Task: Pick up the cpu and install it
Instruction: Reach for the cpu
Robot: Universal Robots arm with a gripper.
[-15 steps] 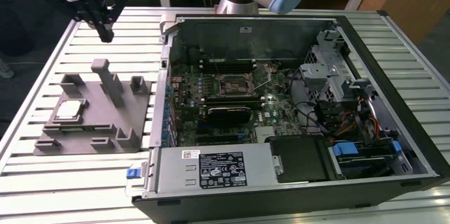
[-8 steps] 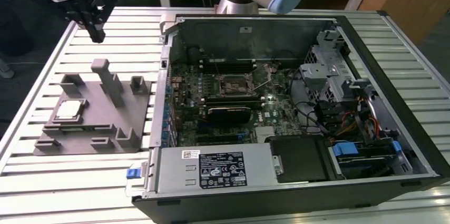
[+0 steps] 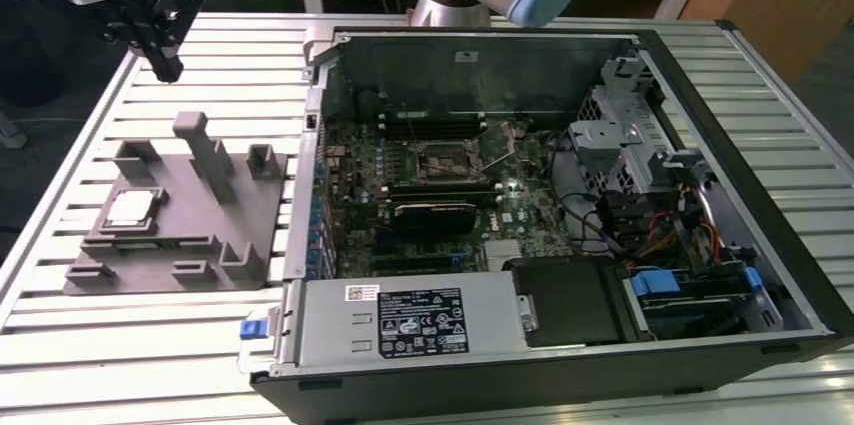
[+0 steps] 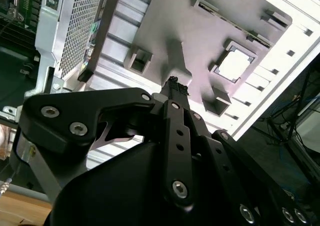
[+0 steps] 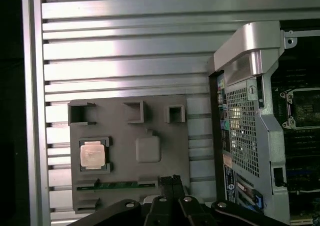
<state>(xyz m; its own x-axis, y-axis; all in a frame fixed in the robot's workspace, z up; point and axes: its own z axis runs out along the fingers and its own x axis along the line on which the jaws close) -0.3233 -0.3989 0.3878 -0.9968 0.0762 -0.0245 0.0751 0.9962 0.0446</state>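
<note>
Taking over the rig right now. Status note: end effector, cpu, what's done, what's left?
End effector: shut, empty, raised over the slatted table near the far end of the grey fixture block, touching nothing.
cpu: lies flat in its recess on the fixture block, on the exterior view's left of the open computer case. It also shows in both wrist views.
Socket: on the motherboard inside the case, with no cpu in it.
Done: nothing that shows.
Left: both the pick-up and the install.
</note>
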